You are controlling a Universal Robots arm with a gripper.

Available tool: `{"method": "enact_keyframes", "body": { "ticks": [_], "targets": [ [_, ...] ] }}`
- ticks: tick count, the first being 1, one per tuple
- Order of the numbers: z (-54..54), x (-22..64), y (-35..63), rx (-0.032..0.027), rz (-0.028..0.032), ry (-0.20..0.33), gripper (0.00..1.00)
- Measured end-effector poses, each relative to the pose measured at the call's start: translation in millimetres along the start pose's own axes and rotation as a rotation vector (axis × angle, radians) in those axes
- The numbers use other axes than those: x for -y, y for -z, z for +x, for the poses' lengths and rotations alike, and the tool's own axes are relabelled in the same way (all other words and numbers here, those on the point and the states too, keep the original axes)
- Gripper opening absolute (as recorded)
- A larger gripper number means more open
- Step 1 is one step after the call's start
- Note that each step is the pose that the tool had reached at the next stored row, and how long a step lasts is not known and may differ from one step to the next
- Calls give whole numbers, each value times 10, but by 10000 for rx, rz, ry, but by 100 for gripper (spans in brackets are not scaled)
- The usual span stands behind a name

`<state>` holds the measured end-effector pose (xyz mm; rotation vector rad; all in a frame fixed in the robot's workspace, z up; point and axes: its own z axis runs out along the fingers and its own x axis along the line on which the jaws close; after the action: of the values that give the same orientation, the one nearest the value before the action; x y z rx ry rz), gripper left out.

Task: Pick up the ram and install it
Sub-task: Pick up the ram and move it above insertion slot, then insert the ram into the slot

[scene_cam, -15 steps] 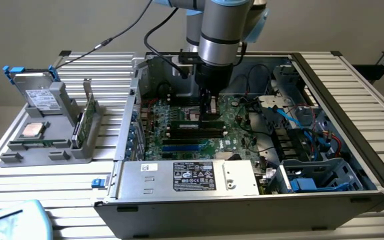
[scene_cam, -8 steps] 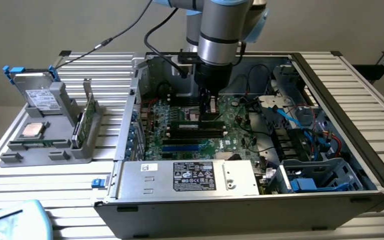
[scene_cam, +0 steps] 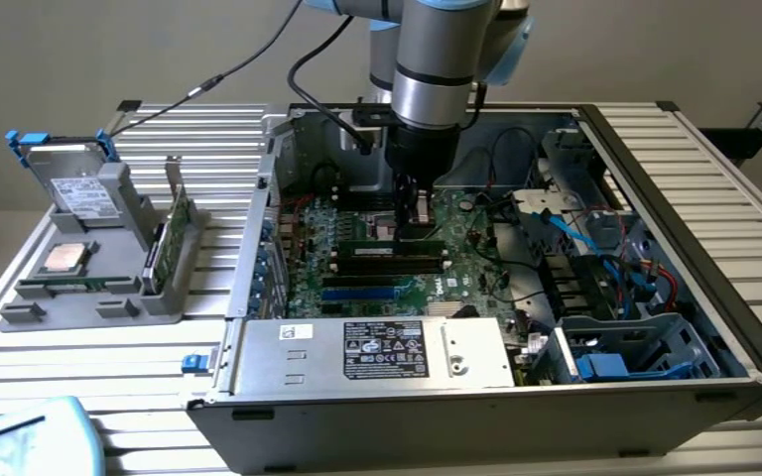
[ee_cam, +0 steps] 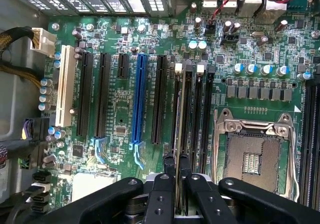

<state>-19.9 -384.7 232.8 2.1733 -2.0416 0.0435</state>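
Inside the case [scene_cam: 487, 426], your gripper [ee_cam: 181, 176] is pinched narrow on the ram [ee_cam: 186, 124], held edge-down at the memory slots [ee_cam: 206, 114], left of the empty socket [ee_cam: 252, 159]. If the ram sits skewed, pressing could jam it or crack the board.

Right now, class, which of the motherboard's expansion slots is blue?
The blue slot: it lies between a short black slot and a long black slot. The others are black, bar one white slot.
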Motion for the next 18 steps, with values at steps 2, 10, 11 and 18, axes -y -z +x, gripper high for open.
{"method": "enact_keyframes", "body": {
  "ticks": [2, 10, 11, 18],
  "targets": [
    [0, 0, 0, -1, 0, 1, 14],
    [-2, 1, -9, 0, 1, 1, 14],
    [-3, 1, -13, 0, 1, 1, 14],
    [-4, 0, -27, 2, 2, 1, 14]
  ]
}}
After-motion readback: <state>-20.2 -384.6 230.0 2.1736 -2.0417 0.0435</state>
